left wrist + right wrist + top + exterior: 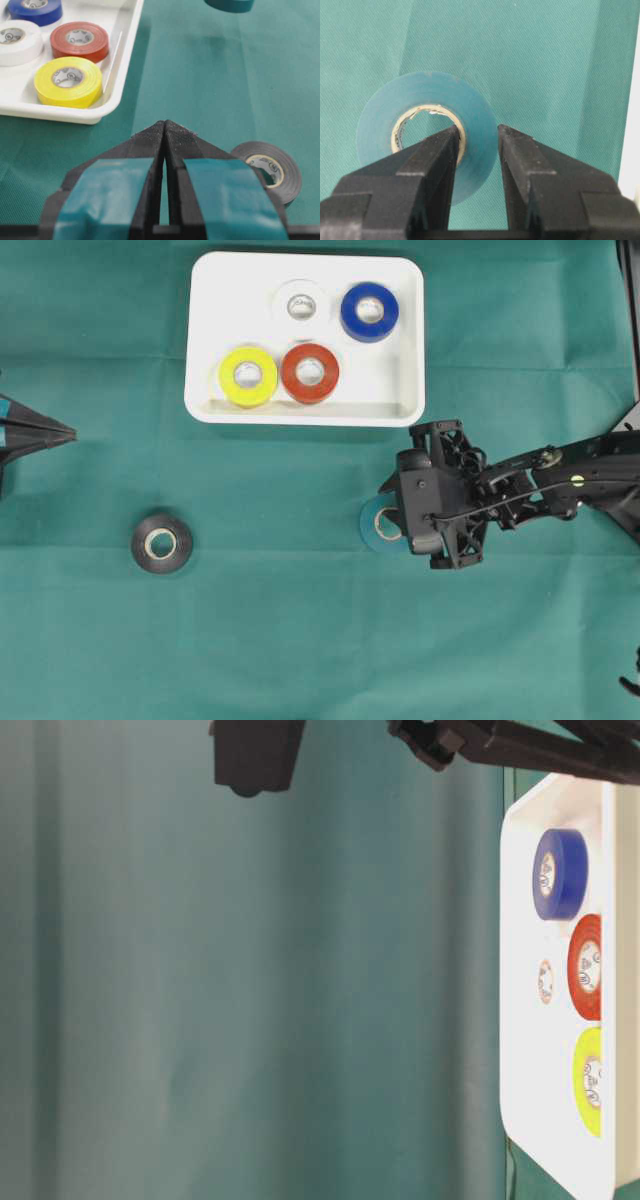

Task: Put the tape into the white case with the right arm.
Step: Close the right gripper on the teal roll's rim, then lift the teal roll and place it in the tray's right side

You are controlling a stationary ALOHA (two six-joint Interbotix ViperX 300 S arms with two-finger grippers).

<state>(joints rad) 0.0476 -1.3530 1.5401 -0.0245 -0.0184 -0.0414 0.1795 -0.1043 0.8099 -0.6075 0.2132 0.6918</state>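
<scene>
Teal tape roll (427, 132), wall pinched between right jaws

We see a white case (305, 405) at the top of a green cloth (300, 640), holding four tape rolls: white (300, 306), blue (369, 311), yellow (248, 375) and red (310, 372). Below its right corner the right arm (560, 480) reaches in from the right edge, and its gripper (392, 525) sits over a teal roll (372, 525), hiding its right part, so we cannot tell here how the jaws stand. A black roll (161, 543) lies flat well to the left, and the left gripper (60, 433) points in from the left edge, its tips together, well apart from every roll.
</scene>
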